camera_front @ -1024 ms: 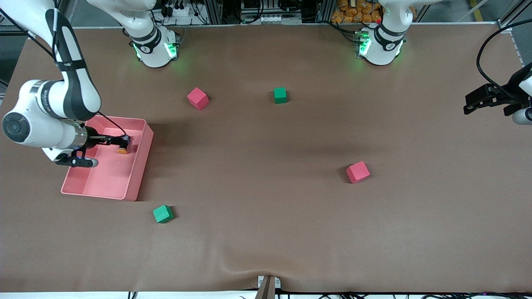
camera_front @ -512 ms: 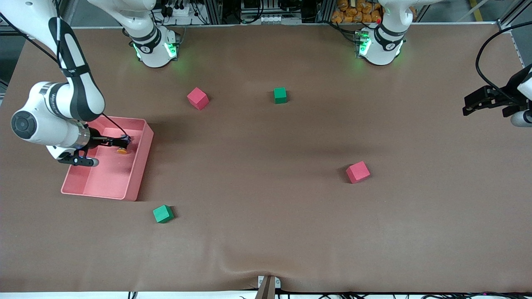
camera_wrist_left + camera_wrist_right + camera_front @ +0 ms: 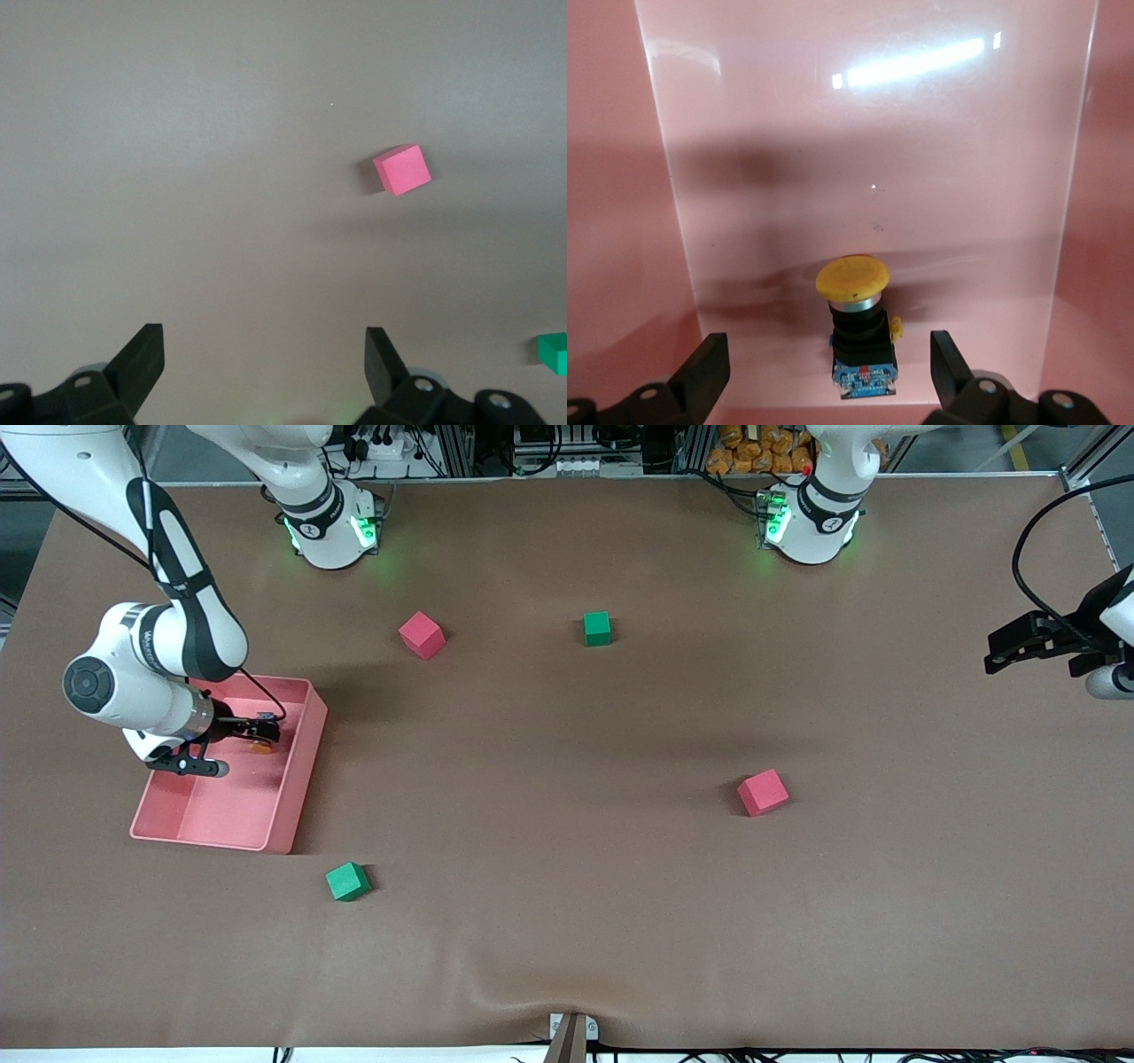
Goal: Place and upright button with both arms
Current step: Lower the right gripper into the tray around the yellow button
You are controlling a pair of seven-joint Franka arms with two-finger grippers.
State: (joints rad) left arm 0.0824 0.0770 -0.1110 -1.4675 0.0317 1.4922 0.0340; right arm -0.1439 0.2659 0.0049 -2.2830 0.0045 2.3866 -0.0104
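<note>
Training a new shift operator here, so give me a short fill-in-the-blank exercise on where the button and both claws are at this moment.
1. The button lies inside the pink ____.
2. The right claw hangs over the tray with its fingers ____.
3. The button's cap is colored ____.
4. The left claw waits open over bare table at the left arm's end, holding ____.

Missing words: tray; open; yellow; nothing
</note>
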